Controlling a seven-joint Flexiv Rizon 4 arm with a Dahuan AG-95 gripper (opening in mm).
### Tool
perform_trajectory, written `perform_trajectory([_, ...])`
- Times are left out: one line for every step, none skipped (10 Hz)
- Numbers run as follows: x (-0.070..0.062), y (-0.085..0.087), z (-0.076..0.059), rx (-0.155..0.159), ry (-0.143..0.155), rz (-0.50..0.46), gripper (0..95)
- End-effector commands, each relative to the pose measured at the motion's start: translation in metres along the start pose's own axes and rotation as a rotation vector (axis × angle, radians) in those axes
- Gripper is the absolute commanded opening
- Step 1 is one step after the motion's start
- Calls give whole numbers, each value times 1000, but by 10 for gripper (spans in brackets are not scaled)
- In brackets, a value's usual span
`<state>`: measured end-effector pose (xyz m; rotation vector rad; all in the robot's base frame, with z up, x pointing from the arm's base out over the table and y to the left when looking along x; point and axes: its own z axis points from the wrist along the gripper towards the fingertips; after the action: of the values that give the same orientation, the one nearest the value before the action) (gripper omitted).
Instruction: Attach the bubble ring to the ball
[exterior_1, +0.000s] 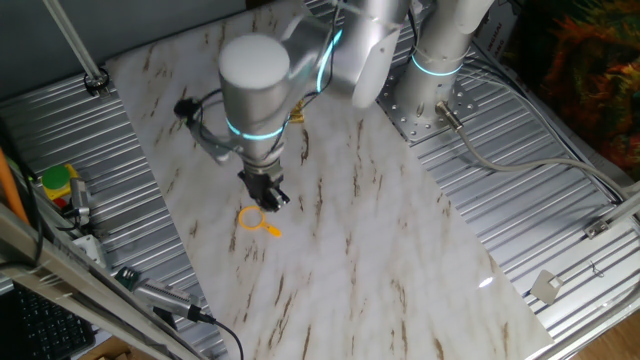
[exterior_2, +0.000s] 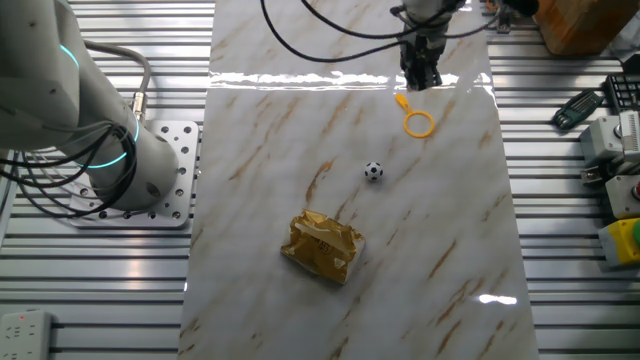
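Orange-yellow plastic, the thin bubble ring (exterior_2: 418, 122) is lying flat on the marble-patterned table (exterior_2: 440, 250), and the gripper (exterior_2: 420, 78) is hovering just above its short handle, probably because the handle is easiest to pinch. I cannot tell how wide the jaws are standing; nothing seems held. The tiny black-and-white ball (exterior_2: 373, 171) is waiting nearby, toward the crumpled golden foil packet (exterior_2: 322, 245).

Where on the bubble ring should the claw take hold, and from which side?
Probably the short straight handle, from above. The bubble ring lies flat on the table, and its thin hoop offers little to pinch. The claw hangs just over the handle end.
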<state>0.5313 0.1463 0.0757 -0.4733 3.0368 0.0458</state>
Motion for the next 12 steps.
perform_trajectory([0,1,18,5,2,-53,0])
perform_trajectory([0,1,21,6,11,-60,0])
perform_trajectory([0,1,25,12,26,-60,0])
perform_trajectory([0,1,26,18,37,-62,0])
perform_trajectory([0,1,27,28,49,-66,0])
perform_trajectory([0,1,30,30,55,-67,0])
perform_trajectory([0,1,33,32,57,-65,0])
perform_trajectory([0,1,35,34,60,-65,0])
perform_trajectory([0,1,37,34,61,-63,0])
perform_trajectory([0,1,38,34,60,-63,0])
perform_trajectory([0,1,38,34,59,-60,0])
perform_trajectory([0,1,39,35,58,-59,0])
